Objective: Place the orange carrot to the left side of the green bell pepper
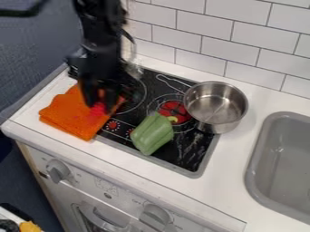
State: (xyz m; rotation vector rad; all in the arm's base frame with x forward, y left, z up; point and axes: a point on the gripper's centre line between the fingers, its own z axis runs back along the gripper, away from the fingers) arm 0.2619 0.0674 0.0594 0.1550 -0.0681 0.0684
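My gripper (102, 100) hangs at the upper left, pointing down over an orange cloth. Right at its lower end is a small bright red-pink thing (97, 109); I cannot tell whether it is held or lies on the cloth, nor whether it is the carrot. The green bell pepper (152, 134) lies tilted across the front part of the black stove top, to the right of the cloth and the gripper, with its yellow-green stem toward the red burner.
The folded orange cloth (65, 116) covers the left counter and the stove's left edge. Behind and right of the pepper stands a steel pot (216, 107), its handle pointing back left. A grey sink (261, 136) is at the right, a tiled wall (230, 41) behind.
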